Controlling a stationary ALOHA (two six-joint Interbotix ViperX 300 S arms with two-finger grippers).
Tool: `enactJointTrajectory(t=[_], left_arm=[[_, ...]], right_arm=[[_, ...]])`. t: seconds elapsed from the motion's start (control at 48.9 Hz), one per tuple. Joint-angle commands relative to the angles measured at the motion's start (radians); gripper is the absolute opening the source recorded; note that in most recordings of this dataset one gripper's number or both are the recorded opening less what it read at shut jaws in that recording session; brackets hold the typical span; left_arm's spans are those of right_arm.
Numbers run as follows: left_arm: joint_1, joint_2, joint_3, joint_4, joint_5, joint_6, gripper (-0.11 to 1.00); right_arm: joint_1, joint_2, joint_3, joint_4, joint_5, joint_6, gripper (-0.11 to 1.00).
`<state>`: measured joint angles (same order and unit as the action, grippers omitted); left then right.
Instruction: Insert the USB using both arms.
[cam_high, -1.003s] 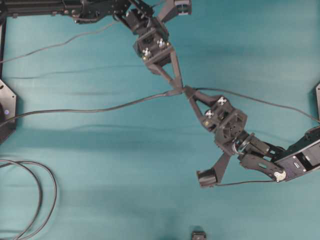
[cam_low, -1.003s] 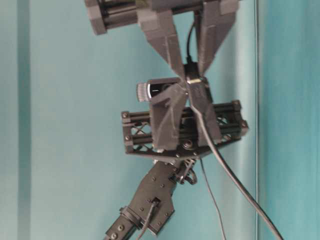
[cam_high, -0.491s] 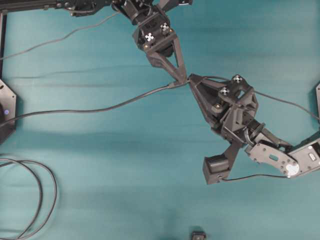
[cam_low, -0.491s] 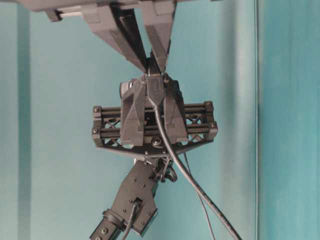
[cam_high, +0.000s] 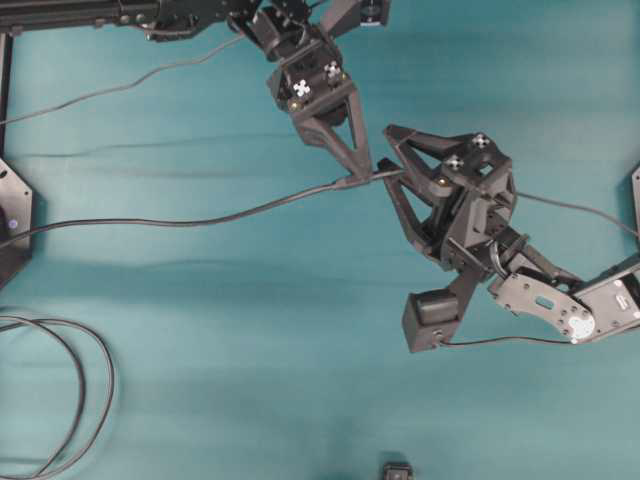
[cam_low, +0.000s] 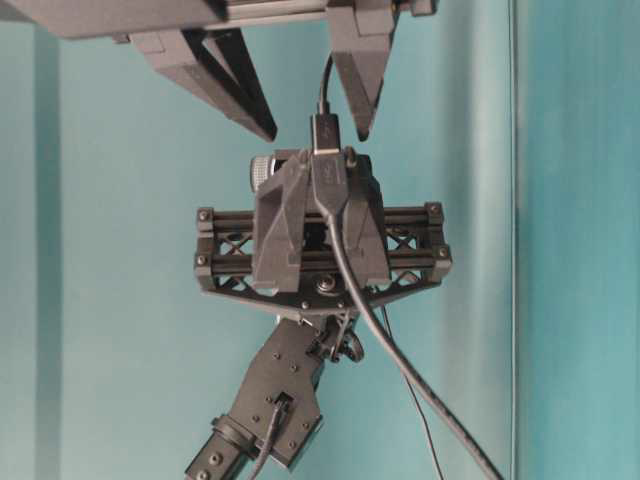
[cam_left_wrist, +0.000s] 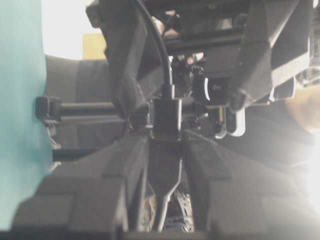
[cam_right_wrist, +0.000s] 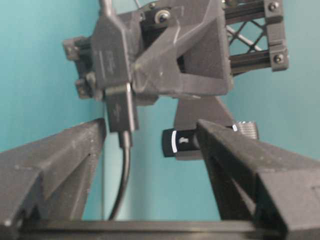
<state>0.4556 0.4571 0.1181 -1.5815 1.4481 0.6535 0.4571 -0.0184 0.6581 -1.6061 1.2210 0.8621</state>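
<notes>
The USB (cam_right_wrist: 121, 112) is a small dark plug seated in a dark socket connector (cam_right_wrist: 107, 50), so its metal tip is hidden. My left gripper (cam_high: 362, 172) is shut on that socket, with its fingers (cam_left_wrist: 131, 160) pressed against both sides. My right gripper (cam_right_wrist: 151, 127) stands open around the plug, and its fingers (cam_right_wrist: 75, 145) do not grip it. From table level the USB (cam_low: 325, 130) points down into the socket between the spread right gripper (cam_low: 316, 135) fingers. The plug's thin cable (cam_high: 580, 210) runs off to the right.
The socket's cable (cam_high: 200, 215) trails left across the teal cloth. A looped cable coil (cam_high: 60, 400) lies at the lower left, and another cable (cam_high: 120, 85) crosses the upper left. A small dark object (cam_high: 398, 470) sits at the bottom edge. Black frame parts (cam_high: 15, 220) stand at the left edge.
My right gripper has opened and let go of the USB, which stays plugged into the socket. The left gripper keeps its hold on the socket.
</notes>
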Motion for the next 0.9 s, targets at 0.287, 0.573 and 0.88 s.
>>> enactJointTrajectory(t=[0.287,0.573,0.88], left_arm=[[0.046,-0.032,-0.017,0.003,-0.057,0.005,0.28],[0.055,-0.060,-0.015,0.258,-0.235,0.072,0.28],[-0.041,-0.104,0.012,0.437,-0.520,0.072,0.28]], right_arm=[[0.121,-0.023,-0.112,0.230,0.032,0.075,0.79],[0.219,-0.040,-0.267,0.308,0.227,0.209,0.79],[0.221,-0.229,-0.336,0.328,0.370,0.305,0.79]])
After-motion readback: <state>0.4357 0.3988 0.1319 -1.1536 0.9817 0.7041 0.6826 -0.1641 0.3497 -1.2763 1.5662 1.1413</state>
